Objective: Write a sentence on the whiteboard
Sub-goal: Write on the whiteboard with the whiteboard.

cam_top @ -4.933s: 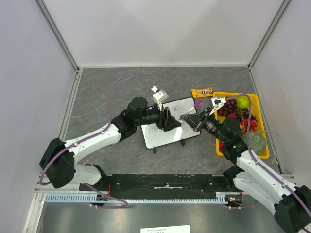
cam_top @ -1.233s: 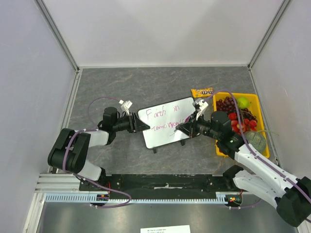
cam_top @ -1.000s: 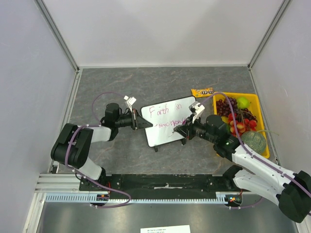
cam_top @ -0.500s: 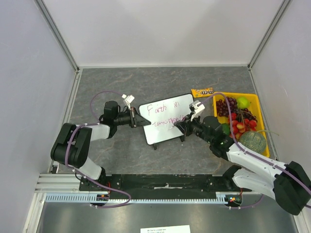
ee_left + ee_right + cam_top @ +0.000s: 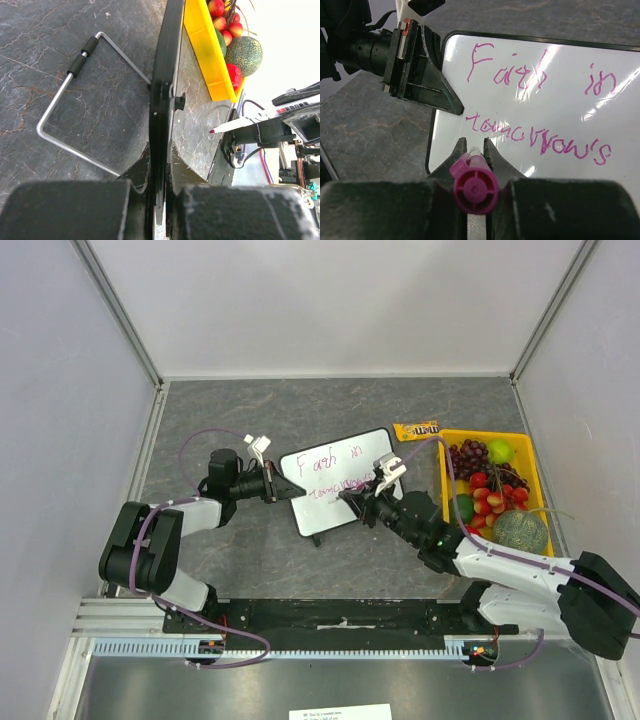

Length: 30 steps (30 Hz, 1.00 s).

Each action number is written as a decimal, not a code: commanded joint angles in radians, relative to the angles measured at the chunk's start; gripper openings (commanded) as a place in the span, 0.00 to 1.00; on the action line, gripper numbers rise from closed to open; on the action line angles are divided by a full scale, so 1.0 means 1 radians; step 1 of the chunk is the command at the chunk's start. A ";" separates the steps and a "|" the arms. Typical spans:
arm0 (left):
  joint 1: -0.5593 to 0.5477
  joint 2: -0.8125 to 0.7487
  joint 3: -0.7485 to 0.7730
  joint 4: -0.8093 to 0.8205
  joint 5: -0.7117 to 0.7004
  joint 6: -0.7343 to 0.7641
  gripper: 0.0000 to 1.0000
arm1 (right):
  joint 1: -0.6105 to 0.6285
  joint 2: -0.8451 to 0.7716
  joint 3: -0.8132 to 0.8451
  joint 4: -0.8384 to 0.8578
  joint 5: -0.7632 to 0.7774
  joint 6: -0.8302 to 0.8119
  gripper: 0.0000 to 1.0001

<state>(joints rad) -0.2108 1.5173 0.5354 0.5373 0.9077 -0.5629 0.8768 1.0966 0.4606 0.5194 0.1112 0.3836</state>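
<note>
The whiteboard [image 5: 330,512] stands tilted on the table's middle. The sentence [image 5: 540,80] on it is pink: "Faith in" above "tomorrow's" [image 5: 535,140]. My left gripper [image 5: 290,490] is shut on the board's left edge, and the left wrist view shows the board edge-on [image 5: 162,100] between the fingers [image 5: 187,172]. My right gripper [image 5: 473,142] is shut on a pink marker [image 5: 474,190] and points at the board's lower left, under the second line. In the left wrist view the marker tip [image 5: 213,131] stands a small gap off the board face.
A yellow tray [image 5: 480,433] at the right holds grapes [image 5: 466,455], a green apple [image 5: 500,450], strawberries [image 5: 490,502] and a melon [image 5: 520,530]. A candy packet [image 5: 416,429] lies behind the board. The board's wire foot [image 5: 75,100] rests on the table.
The right gripper has carried the marker a little leftward under the second line. The left gripper has closed on the board, which has shifted slightly left.
</note>
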 commanded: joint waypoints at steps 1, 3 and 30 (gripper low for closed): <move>0.034 0.018 -0.031 -0.109 -0.227 0.110 0.02 | 0.028 0.049 0.044 0.136 0.116 -0.008 0.00; 0.039 0.020 -0.031 -0.109 -0.222 0.110 0.02 | 0.037 0.080 0.055 0.154 0.116 -0.005 0.00; 0.044 0.049 -0.023 -0.088 -0.185 0.100 0.02 | 0.085 0.200 0.078 0.142 0.094 0.023 0.00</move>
<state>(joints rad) -0.2012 1.5284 0.5354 0.5423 0.9230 -0.5629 0.9512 1.2903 0.5114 0.6338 0.2001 0.3939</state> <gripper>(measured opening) 0.074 0.155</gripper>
